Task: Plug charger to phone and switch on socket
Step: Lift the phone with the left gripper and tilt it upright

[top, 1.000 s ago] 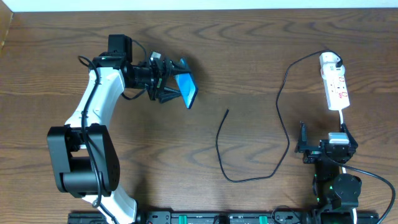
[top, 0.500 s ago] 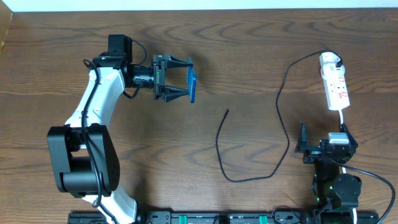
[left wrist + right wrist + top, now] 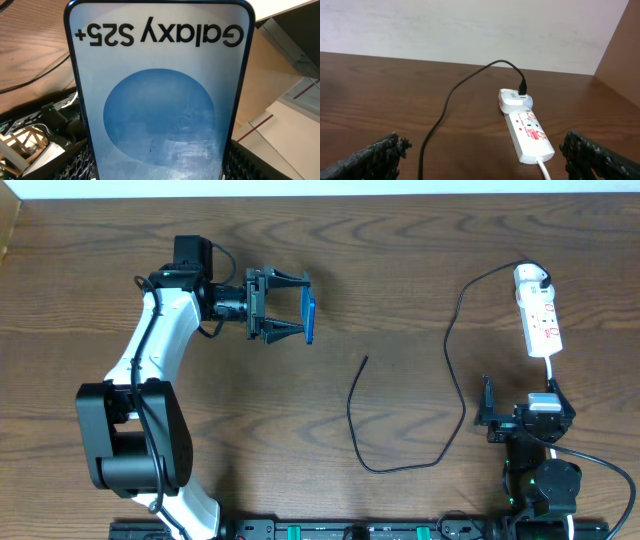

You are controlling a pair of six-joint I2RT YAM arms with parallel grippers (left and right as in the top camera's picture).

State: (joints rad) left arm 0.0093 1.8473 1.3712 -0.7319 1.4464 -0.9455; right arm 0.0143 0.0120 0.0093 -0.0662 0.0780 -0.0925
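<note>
Left gripper (image 3: 303, 313) jaws clamp phone (image 3: 311, 320), charger (image 3: 349, 405) apart

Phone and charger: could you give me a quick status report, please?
Left gripper shut on phone. Right gripper open. Charger loose on table, not in phone. Nothing between them.

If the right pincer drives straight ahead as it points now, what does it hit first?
Probably the narrow white power strip, its near end lying right of centre ahead of the open right pincer. The thin black charger cable runs left of that line. Depth is unclear; it might pass above.
</note>
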